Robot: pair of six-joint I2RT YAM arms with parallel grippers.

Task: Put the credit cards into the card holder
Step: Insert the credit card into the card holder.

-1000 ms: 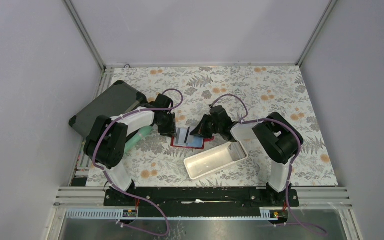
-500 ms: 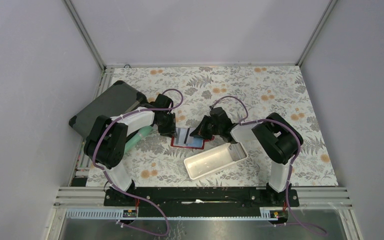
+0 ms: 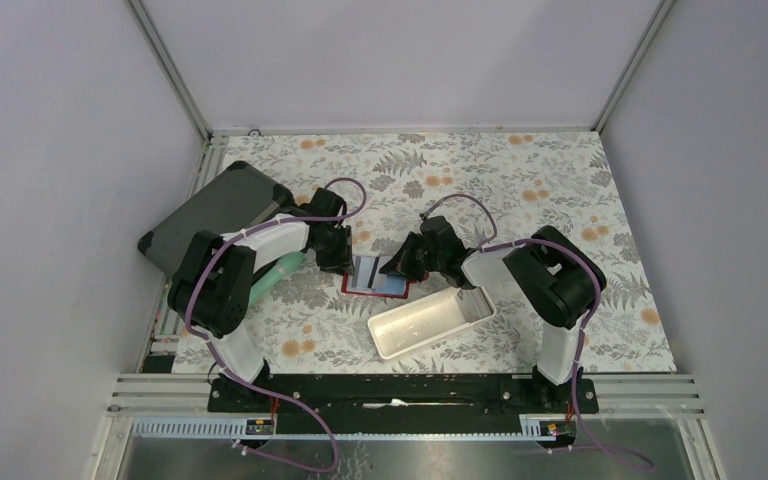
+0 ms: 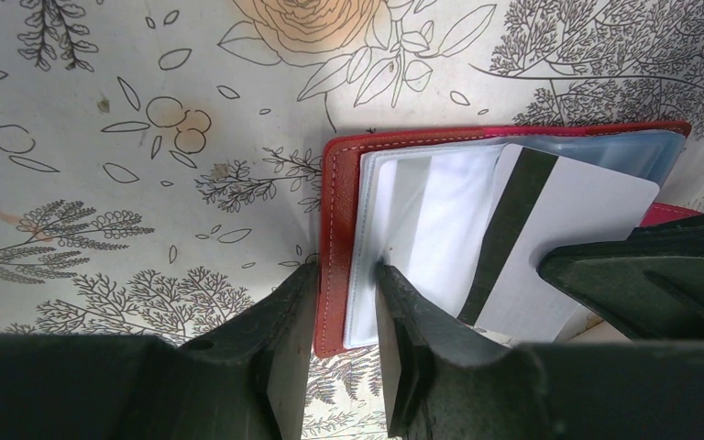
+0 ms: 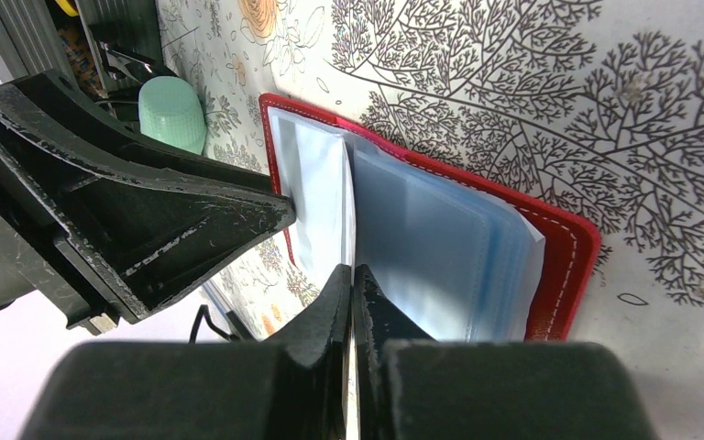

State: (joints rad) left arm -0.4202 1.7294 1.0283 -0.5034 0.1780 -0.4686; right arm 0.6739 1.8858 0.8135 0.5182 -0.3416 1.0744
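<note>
The card holder, a red wallet, lies open on the flowered cloth with its clear sleeves fanned out. My left gripper is partly open around its left edge, one finger outside the red cover and the other on a sleeve. My right gripper is shut on a credit card, which shows a white back with a black stripe. The card's far end overlaps the sleeves. In the top view the card sits between the left gripper and the right gripper over the wallet.
A long white tray lies just in front of the wallet, close under the right arm. A big dark grey case sits at the left edge. A pale green object lies under the left arm.
My right gripper has hardly moved with the card over the wallet. The left gripper has kept its place on the wallet's edge.
</note>
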